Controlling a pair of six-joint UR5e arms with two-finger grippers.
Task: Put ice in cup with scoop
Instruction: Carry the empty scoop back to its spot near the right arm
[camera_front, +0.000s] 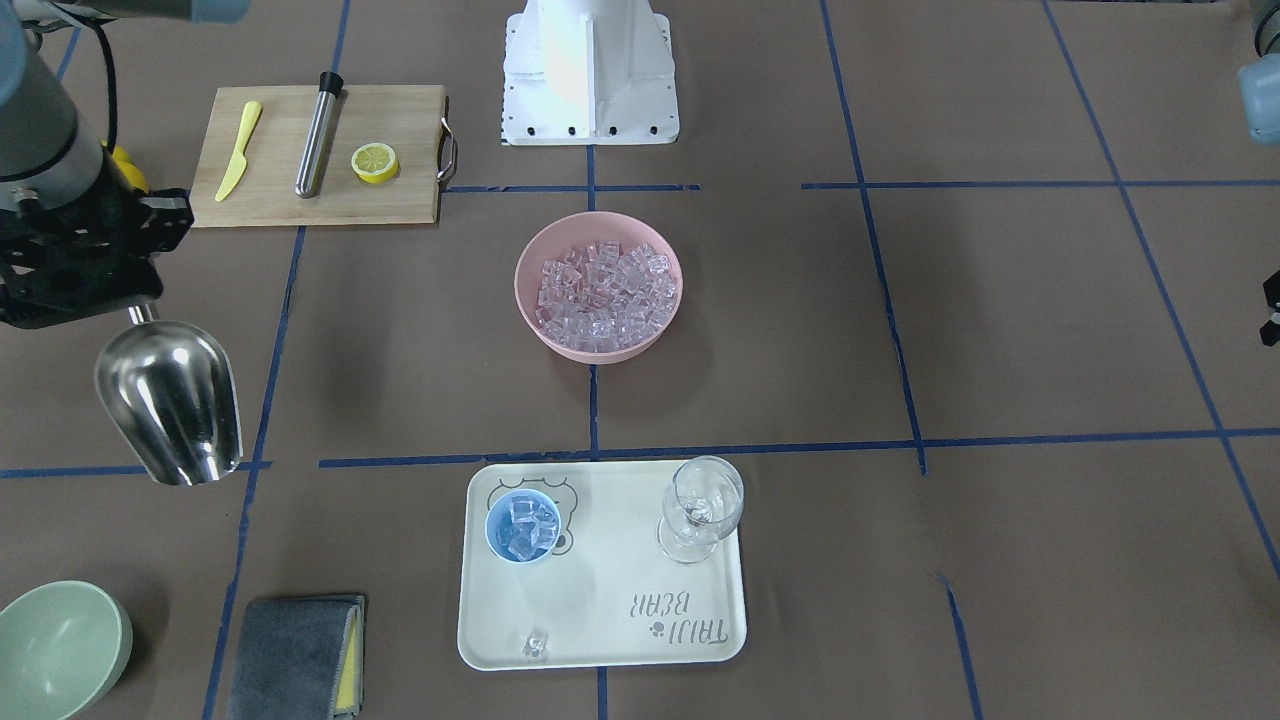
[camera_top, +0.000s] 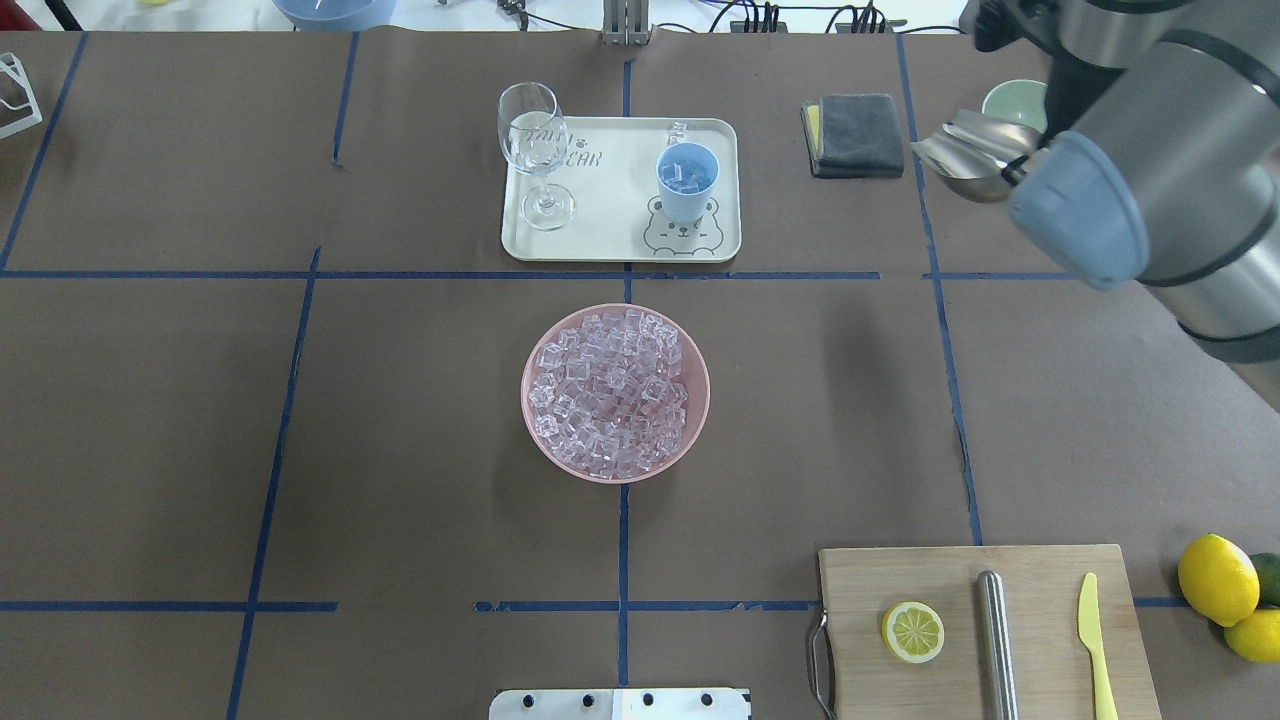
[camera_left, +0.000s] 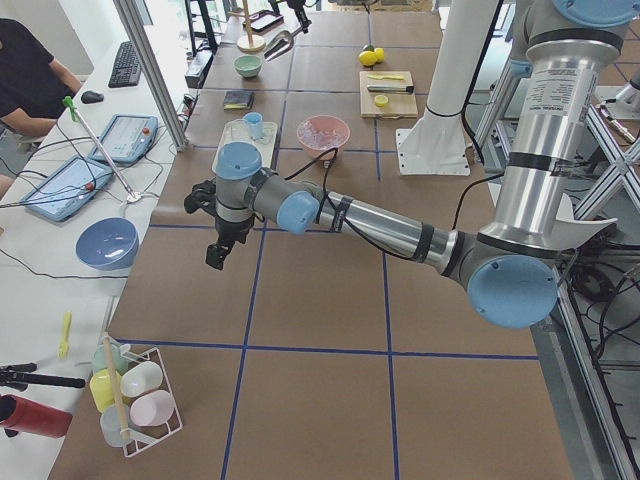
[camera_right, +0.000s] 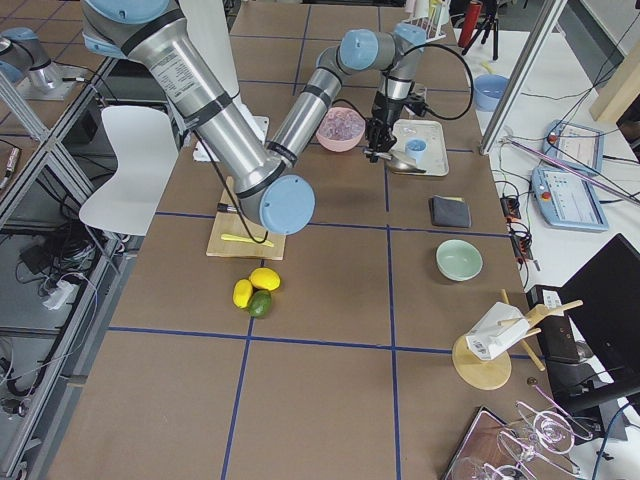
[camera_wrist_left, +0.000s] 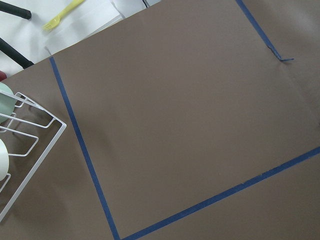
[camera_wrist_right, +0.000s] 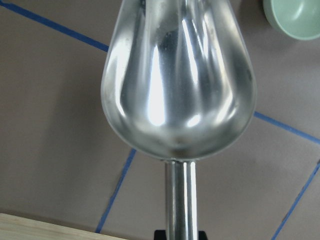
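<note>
Now | scoop (camera_wrist_right: 177, 85) shiny, empty | cup (camera_top: 686, 205) holds clear ice (camera_front: 527, 528)

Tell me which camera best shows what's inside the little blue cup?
The front-facing view: it looks down into the cup, showing ice cubes. Overhead shows it more obliquely; side views, tiny; wrist views, not at all.

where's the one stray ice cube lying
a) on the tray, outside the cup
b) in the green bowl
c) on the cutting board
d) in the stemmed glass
a: a single loose cube lies on the tray close to its edge, apart from the cup.
</note>
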